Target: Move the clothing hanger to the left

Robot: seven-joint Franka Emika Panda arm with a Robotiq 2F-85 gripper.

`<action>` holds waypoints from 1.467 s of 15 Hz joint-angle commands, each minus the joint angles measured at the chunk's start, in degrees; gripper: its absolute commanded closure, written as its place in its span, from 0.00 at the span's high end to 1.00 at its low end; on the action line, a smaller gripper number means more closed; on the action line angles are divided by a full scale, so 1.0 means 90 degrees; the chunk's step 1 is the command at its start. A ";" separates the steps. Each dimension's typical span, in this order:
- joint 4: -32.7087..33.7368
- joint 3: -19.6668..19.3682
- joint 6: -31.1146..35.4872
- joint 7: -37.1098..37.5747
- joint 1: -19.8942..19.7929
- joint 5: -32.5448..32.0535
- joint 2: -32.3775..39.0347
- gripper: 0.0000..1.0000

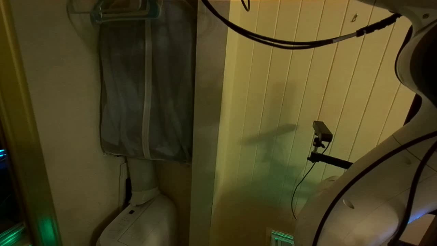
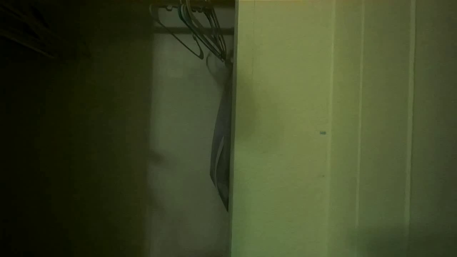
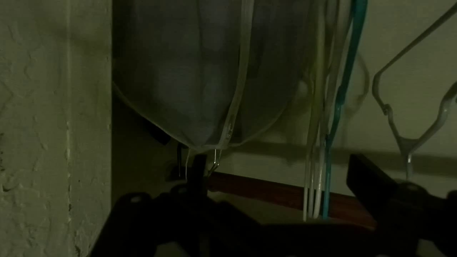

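Note:
The wrist view stands upside down. A long grey garment bag (image 3: 200,71) hangs there with its shoulders toward the frame's bottom. Thin metal hooks (image 3: 216,164) come out of its top; the clothing hanger's bar is hidden inside the bag. My gripper (image 3: 278,160) is open. One finger is beside these hooks, the other past a bunch of thin hangers. The pale grey hangers (image 3: 317,185) and a teal hanger (image 3: 326,178) show between the fingers, touching neither. The bag also shows in both exterior views (image 1: 126,85) (image 2: 222,153). The gripper is out of view in both.
A separate grey hanger (image 3: 407,144) hangs beyond one finger. A dark red rail (image 3: 257,186) runs behind the hooks. A wall edge (image 3: 89,142) stands close beside the bag. More hangers (image 1: 126,15) hang at the top in an exterior view, above a white appliance (image 1: 146,222).

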 commanded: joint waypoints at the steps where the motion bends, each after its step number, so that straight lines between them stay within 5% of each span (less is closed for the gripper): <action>1: -0.0001 -0.0256 -0.0189 -0.0334 0.0484 0.0217 0.0078 1.00; 6: -0.0016 -0.0450 -0.0121 -0.0527 0.0780 0.0186 0.0232 0.97; 9: -0.0001 -0.0527 -0.0109 -0.0623 0.0837 0.0166 0.0330 0.68; 12: 0.0012 -0.0596 -0.0147 -0.0748 0.0904 0.0204 0.0402 0.50; 15: 0.0011 -0.0662 -0.0202 -0.0859 0.0981 0.0242 0.0451 0.47; 18: 0.0000 -0.0721 -0.0251 -0.0951 0.1075 0.0317 0.0481 0.57; 20: -0.0010 -0.0754 -0.0276 -0.1013 0.1128 0.0364 0.0492 0.52; 22: -0.0005 -0.0774 -0.0262 -0.1046 0.1153 0.0385 0.0509 0.24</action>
